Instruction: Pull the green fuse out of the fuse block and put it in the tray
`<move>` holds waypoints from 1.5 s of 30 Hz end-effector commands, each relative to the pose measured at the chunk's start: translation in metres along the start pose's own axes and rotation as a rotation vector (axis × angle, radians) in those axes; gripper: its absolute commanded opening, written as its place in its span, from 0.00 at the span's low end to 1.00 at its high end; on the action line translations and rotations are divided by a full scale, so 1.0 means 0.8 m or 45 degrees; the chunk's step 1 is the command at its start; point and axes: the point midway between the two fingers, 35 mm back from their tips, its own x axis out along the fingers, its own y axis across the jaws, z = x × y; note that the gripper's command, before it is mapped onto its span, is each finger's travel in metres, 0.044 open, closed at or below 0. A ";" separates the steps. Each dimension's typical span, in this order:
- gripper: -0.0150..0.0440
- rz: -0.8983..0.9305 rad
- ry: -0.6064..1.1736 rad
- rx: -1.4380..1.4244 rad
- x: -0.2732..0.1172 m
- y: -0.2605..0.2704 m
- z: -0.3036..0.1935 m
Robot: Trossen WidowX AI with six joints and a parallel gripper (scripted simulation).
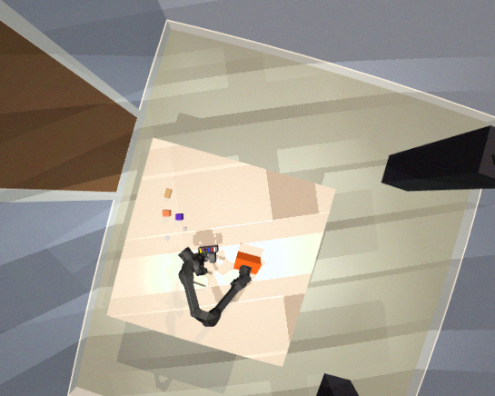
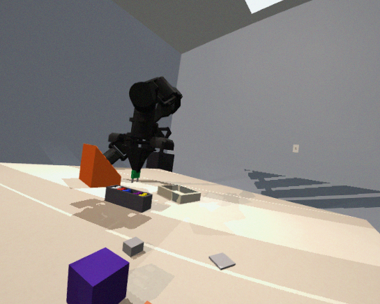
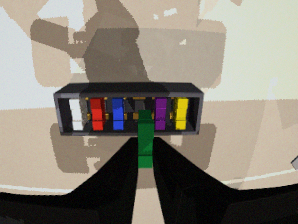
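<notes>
The table was a pale beige slab with lighter stripes and patchy shadows. Directly on it stood the dark fuse block, with the open grey tray just beside it and apart from it. An orange wedge rested behind the block. Nearer the exterior camera lay a small grey cube, a thin grey flat tile and a large purple cube. From the top view, two orange-toned blocks sat near the purple cube.

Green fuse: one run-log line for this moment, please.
claw: shut on green fuse | fuse: above fuse block | tray: no fuse
</notes>
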 end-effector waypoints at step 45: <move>0.25 -0.005 -0.011 -0.014 0.027 -0.077 0.230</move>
